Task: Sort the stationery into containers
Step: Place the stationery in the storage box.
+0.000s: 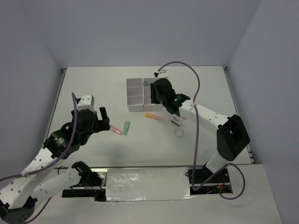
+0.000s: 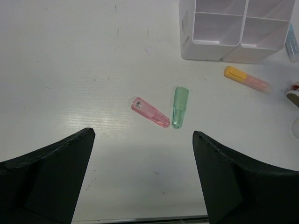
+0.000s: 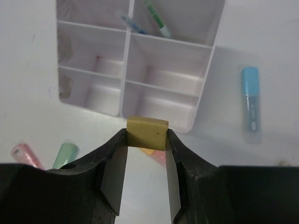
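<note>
Top view: the right end effector [image 1: 154, 92] hangs at the right side of the containers [image 1: 135, 91]. The left end effector [image 1: 104, 116] is high above the counter, short of the pink marker [image 1: 116, 130] and green marker [image 1: 126, 127].

Left wrist: its fingers stand wide apart and empty. Both markers lie ahead, the green one's long axis pointing almost straight away.

Right wrist: the fingers pinch the tan eraser [image 3: 147, 132], with the nearest compartments just ahead.

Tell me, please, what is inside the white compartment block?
A green-tipped pen and a blue pen lie at the compartment block's far end; other cells look empty. The walls hide part of the nearest floors.
</note>
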